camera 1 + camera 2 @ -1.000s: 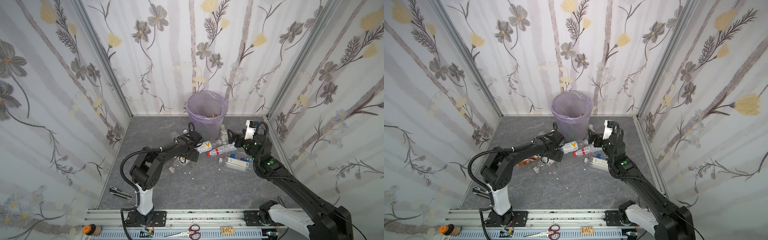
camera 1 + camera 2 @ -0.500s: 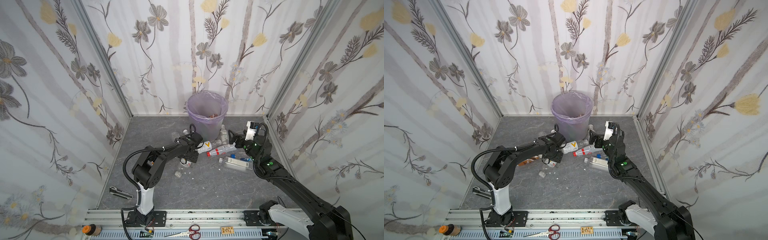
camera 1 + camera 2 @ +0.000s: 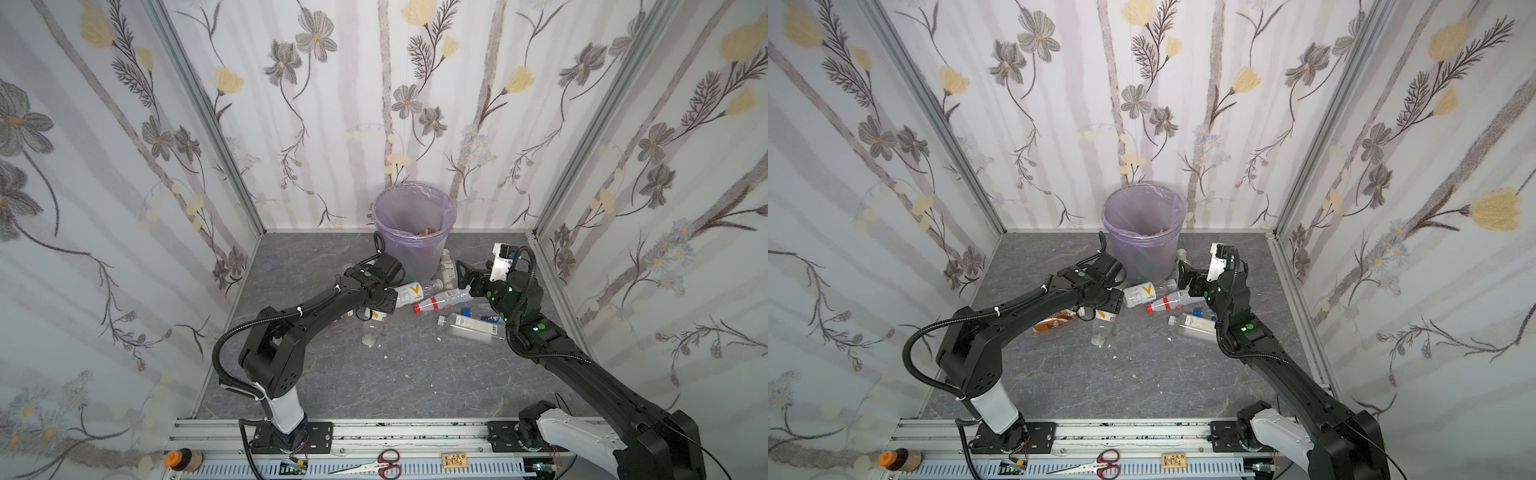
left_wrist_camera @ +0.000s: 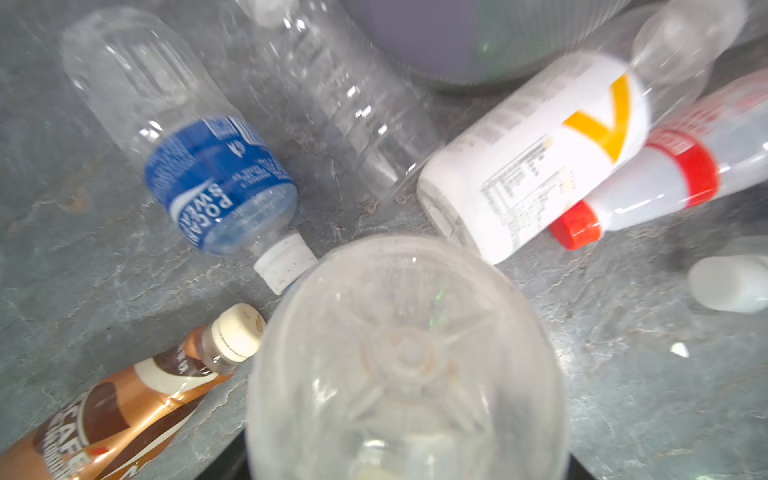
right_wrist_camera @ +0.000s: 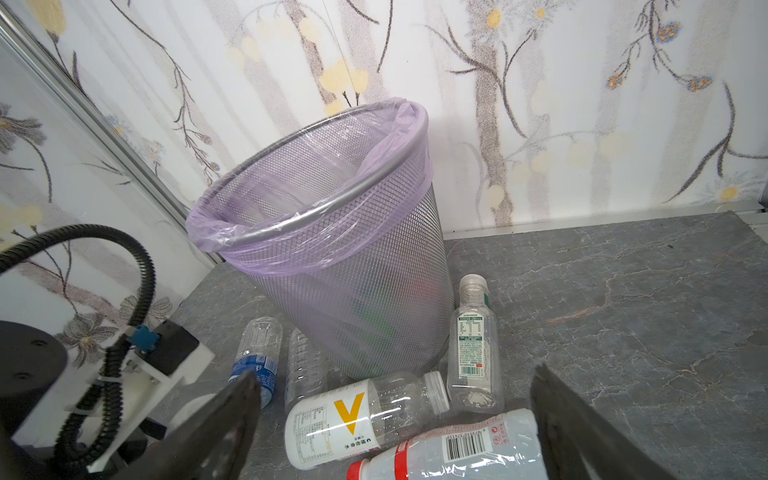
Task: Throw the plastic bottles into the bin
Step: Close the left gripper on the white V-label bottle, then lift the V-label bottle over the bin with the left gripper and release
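Left wrist view: clear bottle [image 4: 407, 361], base toward camera, gripped lengthwise by left end effector [image 3: 376, 312]; right end effector [image 5: 395, 374] wide open.

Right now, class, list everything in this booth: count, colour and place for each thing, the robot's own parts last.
bin: one, lilac-lined mesh, by back wall
V bottle: one, white with orange V, lying before bin
red-capped bottle: one, clear, beside V bottle
blue-label bottle: one, clear, lying near bin
plain bottle: one, clear, beside blue-label bottle
green-print bottle: one, clear, beside bin
clear bottle: one, clear, at left gripper
brown bottle: one, brown wrap, left of clear bottle
white-label bottle: one, clear, lying right of clear bottle
blue-capped bottle: one, clear, just beyond white-label bottle
scissors: one pair, red handles, front rail
left gripper: one, black, over clear bottle, jaws hidden
right gripper: one, black, open over red-capped bottle
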Motion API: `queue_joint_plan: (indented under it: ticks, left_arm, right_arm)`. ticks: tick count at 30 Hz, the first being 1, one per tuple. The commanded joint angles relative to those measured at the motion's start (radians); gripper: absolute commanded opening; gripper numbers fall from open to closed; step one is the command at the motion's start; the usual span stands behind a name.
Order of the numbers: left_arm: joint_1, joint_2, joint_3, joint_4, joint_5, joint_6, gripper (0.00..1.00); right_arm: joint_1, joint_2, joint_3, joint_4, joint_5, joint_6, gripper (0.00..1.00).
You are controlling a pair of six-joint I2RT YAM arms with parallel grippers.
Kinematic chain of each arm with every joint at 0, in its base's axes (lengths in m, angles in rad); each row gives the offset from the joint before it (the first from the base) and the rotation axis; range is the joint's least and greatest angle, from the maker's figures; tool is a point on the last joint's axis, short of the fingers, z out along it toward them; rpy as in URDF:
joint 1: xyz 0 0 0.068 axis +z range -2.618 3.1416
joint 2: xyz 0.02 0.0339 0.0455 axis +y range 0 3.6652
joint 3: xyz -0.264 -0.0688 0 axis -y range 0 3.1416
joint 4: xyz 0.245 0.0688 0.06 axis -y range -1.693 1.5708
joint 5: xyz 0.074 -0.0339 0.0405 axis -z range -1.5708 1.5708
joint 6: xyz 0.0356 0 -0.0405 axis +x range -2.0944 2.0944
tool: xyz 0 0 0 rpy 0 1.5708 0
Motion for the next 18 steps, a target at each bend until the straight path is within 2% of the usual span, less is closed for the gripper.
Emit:
queue_joint_plan:
  ticks: [1, 13, 18]
  left_arm:
    - [0.01, -0.063, 0.035, 0.002, -0.022, -0.008, 0.71]
    - [0.045, -0.264, 0.201, 0.079, -0.134, 0.033, 0.63]
    - [0.046, -0.407, 0.178, 0.283, -0.193, 0.087, 0.64]
  right_arm:
    - [0.0, 0.007, 0.005, 0.027, -0.015, 0.006, 1.0]
    - [0.0, 0.001, 0.006, 0.02, -0.015, 0.009, 1.0]
    - [0.001, 0.003, 0.008, 0.022, -0.016, 0.011, 1.0]
